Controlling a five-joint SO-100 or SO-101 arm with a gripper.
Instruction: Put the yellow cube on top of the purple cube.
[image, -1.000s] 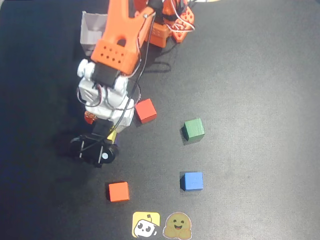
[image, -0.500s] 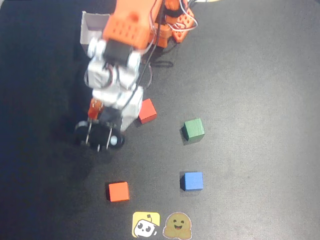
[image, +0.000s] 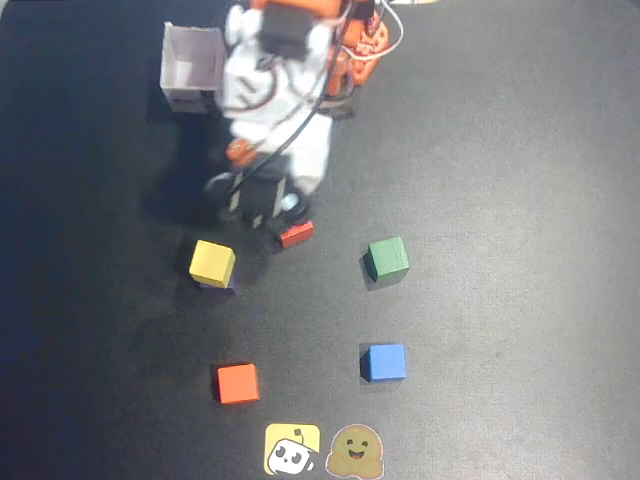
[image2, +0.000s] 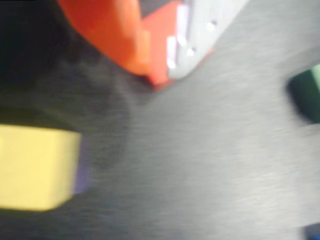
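The yellow cube (image: 212, 262) sits on top of the purple cube (image: 218, 288), of which only a thin dark edge shows below it. In the wrist view the yellow cube (image2: 35, 167) fills the lower left, with a purple sliver (image2: 83, 172) at its right side. My gripper (image: 295, 232) is up and to the right of the stack, apart from it. In the wrist view my gripper (image2: 152, 77) has its orange finger (image2: 110, 30) and its grey finger (image2: 195, 30) meeting at the tips, with nothing between them. The picture is blurred.
A green cube (image: 388, 258) and a blue cube (image: 384, 362) lie to the right, and an orange-red cube (image: 238, 383) lies at the front. Two flat stickers (image: 292, 449) lie at the bottom edge. A white open box (image: 192, 66) stands at the back left beside the arm's base.
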